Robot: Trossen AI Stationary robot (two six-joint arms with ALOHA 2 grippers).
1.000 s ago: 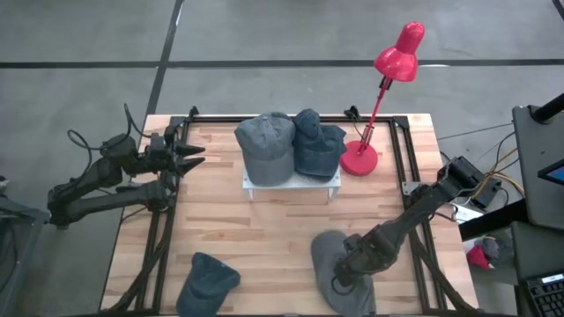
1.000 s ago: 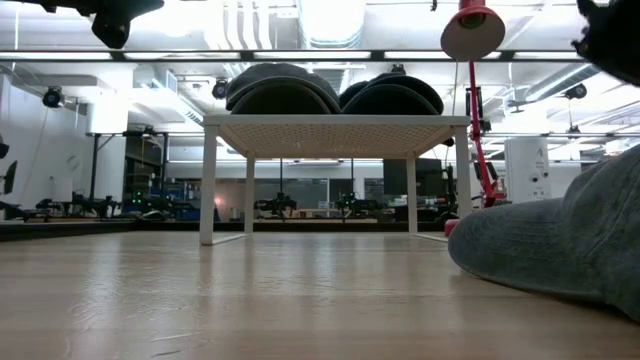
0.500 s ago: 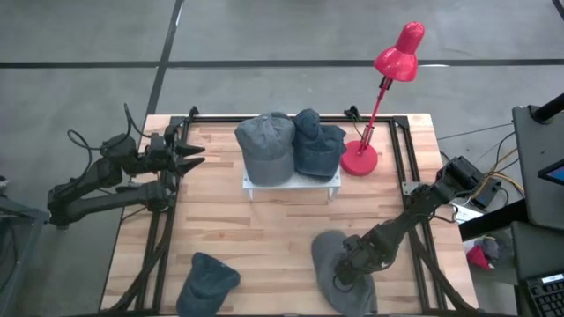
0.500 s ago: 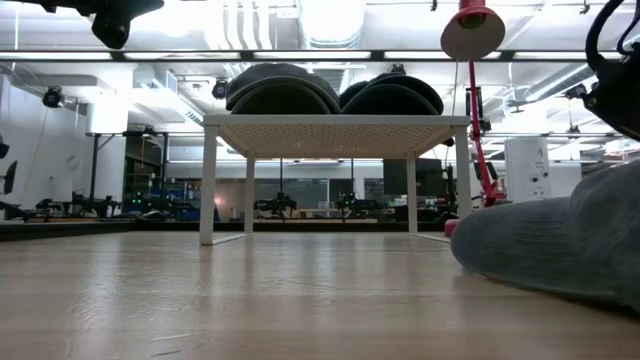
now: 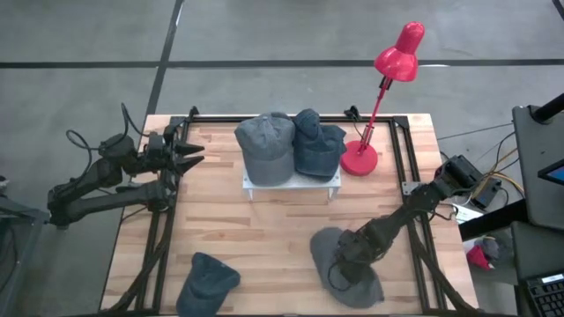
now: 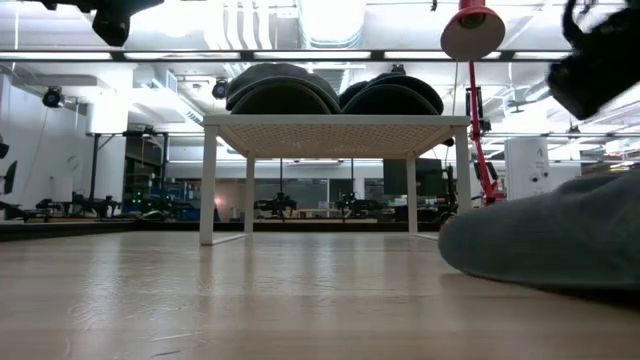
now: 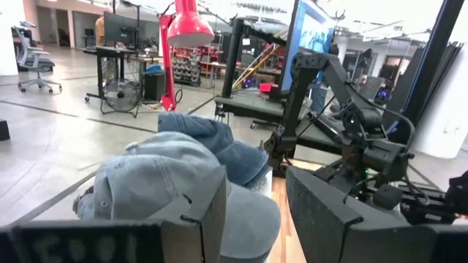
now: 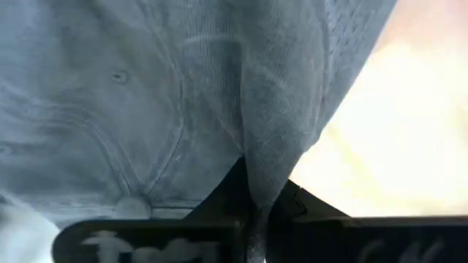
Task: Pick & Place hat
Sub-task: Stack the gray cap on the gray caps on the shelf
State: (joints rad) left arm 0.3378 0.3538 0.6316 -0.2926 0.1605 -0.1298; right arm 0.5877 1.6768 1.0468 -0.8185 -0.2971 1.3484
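1. A small white four-legged stand [image 5: 291,183] sits on the light wooden slatted desk [image 5: 264,229], toward the desk's far edge, and serves as the landmark for everything else.
2. Two caps rest on top of the stand: a grey-blue cloth cap [image 5: 265,148] on its left half and a darker blue denim cap [image 5: 315,143] on its right half, the two touching.
3. A red desk lamp with a round base [image 5: 359,158] stands just beside the stand's right end, its shade leaning up and away to the right.
4. The task's grey cloth hat [image 5: 351,273] lies on the desk in front of the stand and to its right, near the desk's front edge.
5. The right gripper [image 5: 342,261] is down on this hat, its fingers pressed together on a pinched fold of the grey fabric; the right wrist view shows the fold [image 8: 274,146] running straight into the closed fingers.
6. A fourth cap, dark blue and crumpled [image 5: 209,280], lies in front of the stand and to its left, at the desk's front edge.
7. The left gripper [image 5: 196,154] waits to the left of the stand, above the desk's left edge, pointing toward the stand with its fingers apart and nothing between them.
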